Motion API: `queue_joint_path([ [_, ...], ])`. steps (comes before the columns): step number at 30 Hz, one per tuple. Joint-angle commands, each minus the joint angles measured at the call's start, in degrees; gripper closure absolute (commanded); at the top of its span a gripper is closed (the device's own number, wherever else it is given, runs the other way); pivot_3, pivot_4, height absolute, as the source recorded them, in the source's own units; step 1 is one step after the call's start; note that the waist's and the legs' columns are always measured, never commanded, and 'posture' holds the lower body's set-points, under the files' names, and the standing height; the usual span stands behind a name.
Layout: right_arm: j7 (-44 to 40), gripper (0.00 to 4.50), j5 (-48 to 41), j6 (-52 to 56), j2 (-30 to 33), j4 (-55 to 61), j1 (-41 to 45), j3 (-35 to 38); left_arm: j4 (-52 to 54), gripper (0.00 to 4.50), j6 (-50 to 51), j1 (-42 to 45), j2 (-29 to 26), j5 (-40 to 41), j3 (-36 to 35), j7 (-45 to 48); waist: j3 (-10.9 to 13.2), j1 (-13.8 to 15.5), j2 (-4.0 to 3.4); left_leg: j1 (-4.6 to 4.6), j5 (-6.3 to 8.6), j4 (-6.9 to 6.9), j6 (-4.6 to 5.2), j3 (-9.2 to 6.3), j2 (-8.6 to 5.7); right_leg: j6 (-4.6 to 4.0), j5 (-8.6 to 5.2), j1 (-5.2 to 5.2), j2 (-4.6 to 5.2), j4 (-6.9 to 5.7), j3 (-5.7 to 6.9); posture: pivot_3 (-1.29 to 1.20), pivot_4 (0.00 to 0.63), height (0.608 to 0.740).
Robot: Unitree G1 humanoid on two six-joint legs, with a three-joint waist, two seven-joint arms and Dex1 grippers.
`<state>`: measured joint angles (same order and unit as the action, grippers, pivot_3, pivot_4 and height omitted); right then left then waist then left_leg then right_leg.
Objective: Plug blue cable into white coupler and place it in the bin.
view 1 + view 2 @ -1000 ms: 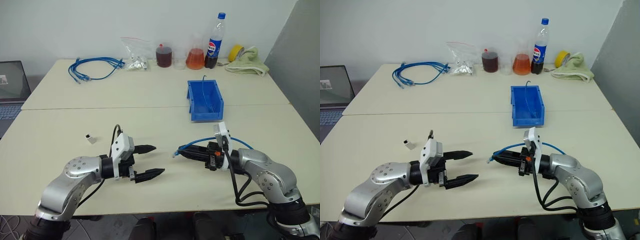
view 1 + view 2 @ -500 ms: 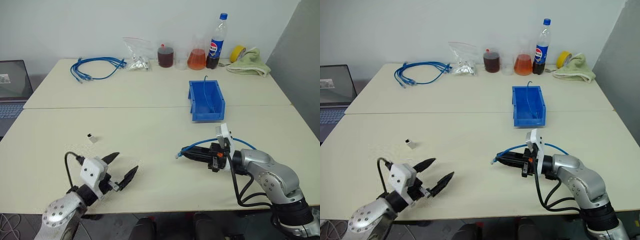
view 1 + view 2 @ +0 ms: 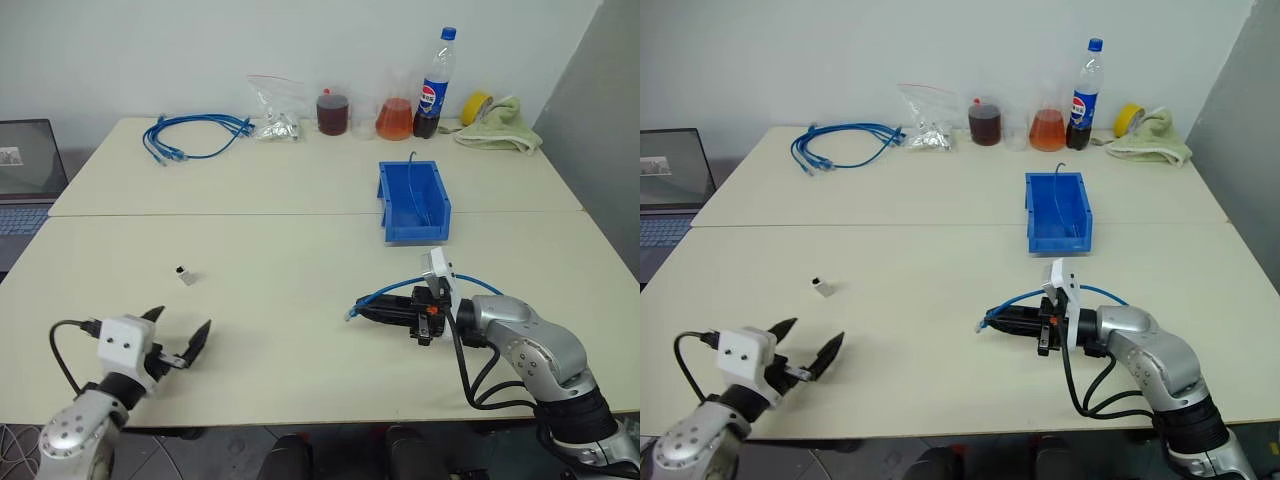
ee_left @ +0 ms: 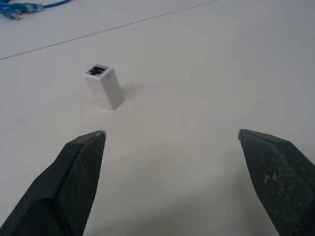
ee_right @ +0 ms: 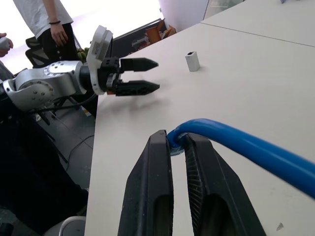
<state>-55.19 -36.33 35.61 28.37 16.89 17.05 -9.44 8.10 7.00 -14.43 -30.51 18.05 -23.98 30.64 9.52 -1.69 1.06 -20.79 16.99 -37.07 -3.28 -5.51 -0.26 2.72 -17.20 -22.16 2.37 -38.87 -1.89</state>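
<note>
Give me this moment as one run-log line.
left tool: open, short of white coupler | right tool: shut on blue cable, above table | coupler: upright, untouched | bin: behind right tool, one thin cable inside

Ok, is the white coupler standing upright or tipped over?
Upright: the white coupler stands on end on the table, dark socket facing up, ahead of the open left claw.

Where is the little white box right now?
The coupler stands alone on the left side of the near table, just ahead of the open left claw and far from the bin.
</note>
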Motion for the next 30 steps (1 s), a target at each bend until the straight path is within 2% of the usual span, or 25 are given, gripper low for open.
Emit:
queue_joint_path([
  [1, -0.94, 4.41, 0.61, -1.5, -0.36, 0.49, 1.36, -0.18, -4.94, 0.0, 2.43, 3.6, -3.9, 0.58, -1.94, 1.3, 0.0, -0.03, 0.0, 0.01, 0.0, 0.0, 0.0, 0.02, -0.01, 0.0, 0.0, 0.0, 0.01, 0.01, -0.03, 0.0, 0.15, 0.74],
  [11, -0.86, 4.41, 1.18, -1.73, -1.03, 0.59, 1.75, -0.56, -15.62, 0.0, 6.11, 13.68, -9.86, -0.74, 1.92, 6.1, 0.01, -0.1, 0.0, -0.02, 0.0, 0.02, 0.0, -0.01, -0.01, -0.01, 0.0, -0.05, 0.02, 0.0, -0.02, 0.0, 0.15, 0.74],
  [23, -0.84, 4.41, 1.57, -1.73, -1.18, 0.52, 2.51, -0.86, -28.78, 0.0, 4.95, 26.05, -12.75, -3.69, 7.35, 10.83, 0.01, -0.13, 0.0, -0.03, 0.0, 0.01, -0.01, -0.03, -0.01, -0.01, 0.01, -0.09, 0.02, -0.01, 0.0, 0.0, 0.15, 0.74],
  [30, -0.61, 4.41, 1.74, -1.7, -1.34, 0.68, 2.51, -0.81, -33.19, 0.0, 6.06, 30.08, -13.0, -3.26, 8.76, 14.74, 0.01, -0.16, 0.0, -0.03, -0.01, 0.0, -0.01, -0.03, -0.02, -0.01, 0.01, -0.1, 0.03, -0.04, -0.01, 0.0, 0.15, 0.74],
])
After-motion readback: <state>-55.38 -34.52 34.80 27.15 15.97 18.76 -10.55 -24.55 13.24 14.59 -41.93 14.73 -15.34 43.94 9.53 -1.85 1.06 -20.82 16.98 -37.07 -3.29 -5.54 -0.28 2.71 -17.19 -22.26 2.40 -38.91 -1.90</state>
